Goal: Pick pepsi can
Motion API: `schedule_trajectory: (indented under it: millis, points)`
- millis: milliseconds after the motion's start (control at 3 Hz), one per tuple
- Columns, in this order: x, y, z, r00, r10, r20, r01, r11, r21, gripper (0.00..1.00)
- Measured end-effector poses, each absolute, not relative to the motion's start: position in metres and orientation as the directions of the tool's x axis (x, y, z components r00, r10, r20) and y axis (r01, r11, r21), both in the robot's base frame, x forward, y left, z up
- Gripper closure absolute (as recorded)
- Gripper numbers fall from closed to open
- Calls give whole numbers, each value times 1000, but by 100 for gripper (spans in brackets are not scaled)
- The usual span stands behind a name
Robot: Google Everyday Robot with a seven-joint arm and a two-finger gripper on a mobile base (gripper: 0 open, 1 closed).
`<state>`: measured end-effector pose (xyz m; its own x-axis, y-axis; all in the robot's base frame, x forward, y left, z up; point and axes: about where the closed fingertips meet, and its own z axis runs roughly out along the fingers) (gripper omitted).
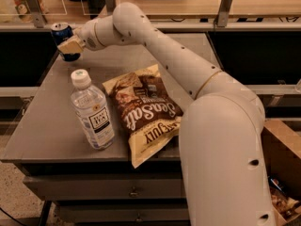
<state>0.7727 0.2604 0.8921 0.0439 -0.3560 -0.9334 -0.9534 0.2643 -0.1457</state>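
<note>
The pepsi can (61, 34) is dark blue with a silver top. It is upright at the far left corner of the grey table (51, 121). My gripper (68, 46) is at the can, at the end of the white arm (155, 46) that reaches across the table from the right. Its beige tip covers the can's lower front, so the can's lower half is partly hidden. The can's base looks slightly above the table top.
A clear plastic water bottle (91, 112) with a white cap stands at the table's front left. A brown snack bag (146, 109) lies flat in the middle. A shelf rail with posts (225, 4) runs behind the table. A cardboard box (284, 173) sits low at the right.
</note>
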Motion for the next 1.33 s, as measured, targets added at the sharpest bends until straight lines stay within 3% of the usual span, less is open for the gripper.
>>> schedule_trajectory:
  millis: [1333]
  points:
    - [767,224,955,36,-345,-938,-952,275,-138,59]
